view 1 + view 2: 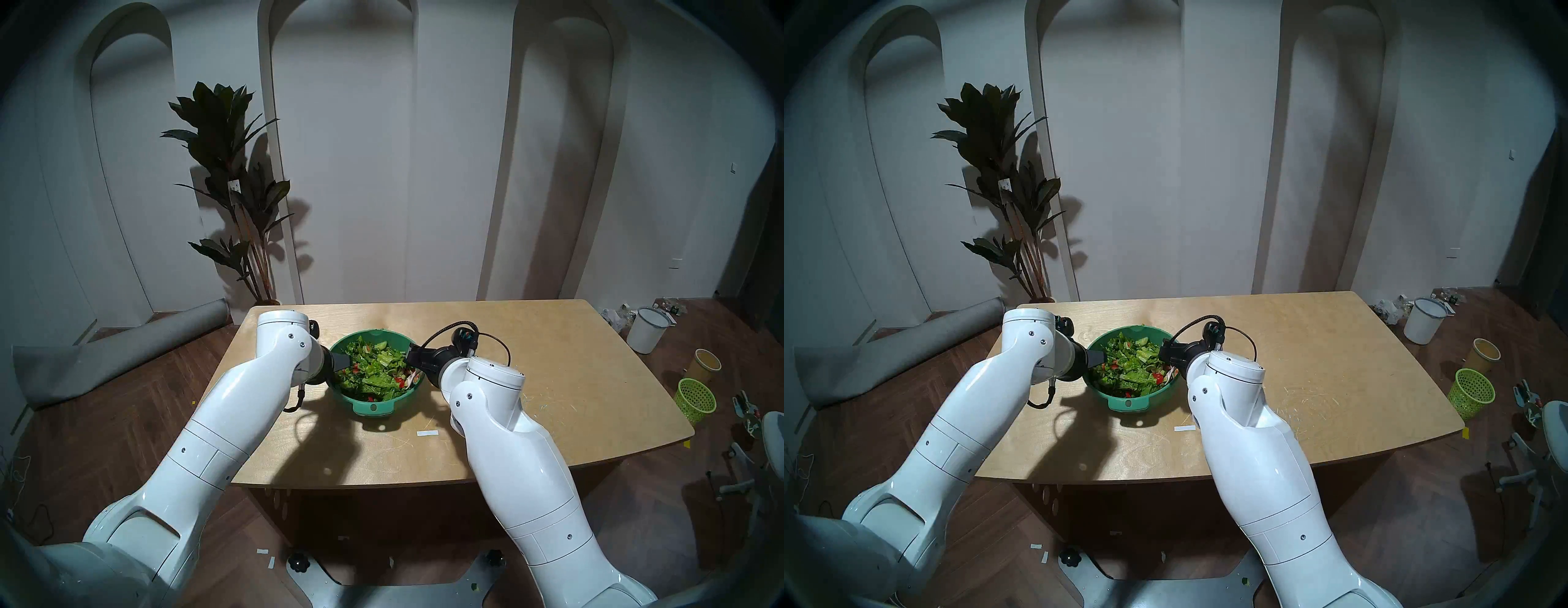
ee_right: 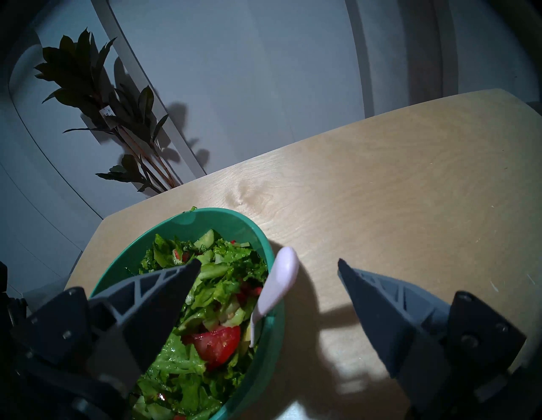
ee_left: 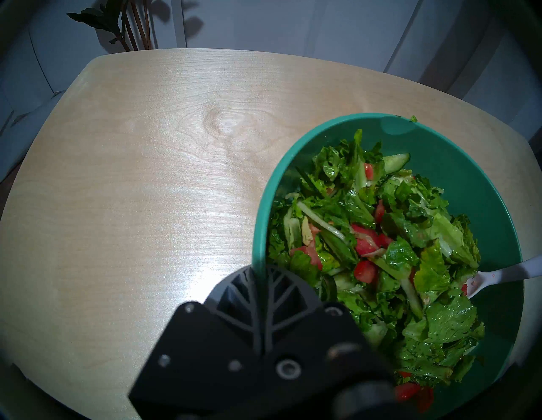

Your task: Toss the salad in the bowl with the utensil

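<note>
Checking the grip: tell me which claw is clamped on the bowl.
The left claw, shut on the bowl rim; the right claw gapes open.

Both arms are clad in glossy white shells divided by thin dark seams, each segment carrying small dark screw heads; the wrist sections are black; a black braided cable loops over the right wrist and a second black cable hangs below the left wrist; the left gripper (image 3: 261,281) has 2 black fingers with open triangular ribbing on a black plate with screws; the right gripper (image 2: 269,265) has 2 grey-blue ribbed, pointed fingers.
</note>
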Motion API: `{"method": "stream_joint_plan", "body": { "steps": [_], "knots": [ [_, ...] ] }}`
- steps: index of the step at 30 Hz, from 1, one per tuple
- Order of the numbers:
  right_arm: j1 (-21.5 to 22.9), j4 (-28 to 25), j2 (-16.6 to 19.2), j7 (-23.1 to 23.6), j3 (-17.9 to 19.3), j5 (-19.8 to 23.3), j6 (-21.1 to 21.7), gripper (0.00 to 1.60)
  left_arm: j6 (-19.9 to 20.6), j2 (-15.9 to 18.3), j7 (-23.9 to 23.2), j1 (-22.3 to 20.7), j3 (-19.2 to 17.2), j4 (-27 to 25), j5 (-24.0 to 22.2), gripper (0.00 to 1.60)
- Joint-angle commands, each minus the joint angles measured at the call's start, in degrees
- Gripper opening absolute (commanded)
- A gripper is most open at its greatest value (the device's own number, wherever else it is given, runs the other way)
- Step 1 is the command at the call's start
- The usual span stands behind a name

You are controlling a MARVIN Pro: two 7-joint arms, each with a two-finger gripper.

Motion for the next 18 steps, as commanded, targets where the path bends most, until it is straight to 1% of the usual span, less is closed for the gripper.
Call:
{"method": "stream_joint_plan", "body": {
  "steps": [1,2,4,5,6,14,15,18],
  "knots": [
    [0.45,0.21,0.77,1.44,-0.75,-1.5,-3.21,1.6,-0.09,-0.02,6.16,-0.99,-0.08,-0.71,-0.09,0.0],
    [0.41,0.34,0.95,1.66,-0.97,-1.78,-3.58,1.6,-0.09,0.01,5.82,-0.97,-0.09,-0.69,0.11,0.0],
    [0.24,0.63,1.0,1.82,-1.19,-2.05,-4.16,1.6,-0.09,-0.07,6.7,-1.02,-0.05,-0.73,-0.41,0.0],
    [0.1,0.73,1.49,2.34,-1.7,-2.76,-5.29,1.6,-0.09,0.1,4.62,-0.89,-0.16,-0.63,0.83,0.0],
    [-0.04,0.74,1.72,2.59,-1.94,-3.03,-5.7,1.6,-0.09,-0.01,6.04,-0.98,-0.08,-0.7,-0.02,0.0],
    [-0.75,0.74,2.33,3.08,-2.69,-3.75,-7.32,1.6,-0.09,-0.04,6.37,-1.0,-0.07,-0.72,-0.21,0.0],
    [-0.79,0.8,2.33,3.09,-2.7,-3.71,-7.35,1.6,-0.09,0.01,5.69,-0.96,-0.11,-0.68,0.21,0.0],
    [-0.69,1.18,2.37,3.2,-2.75,-3.74,-7.62,1.6,-0.09,-0.03,6.23,-0.99,-0.08,-0.71,-0.12,0.0]
  ]
}}
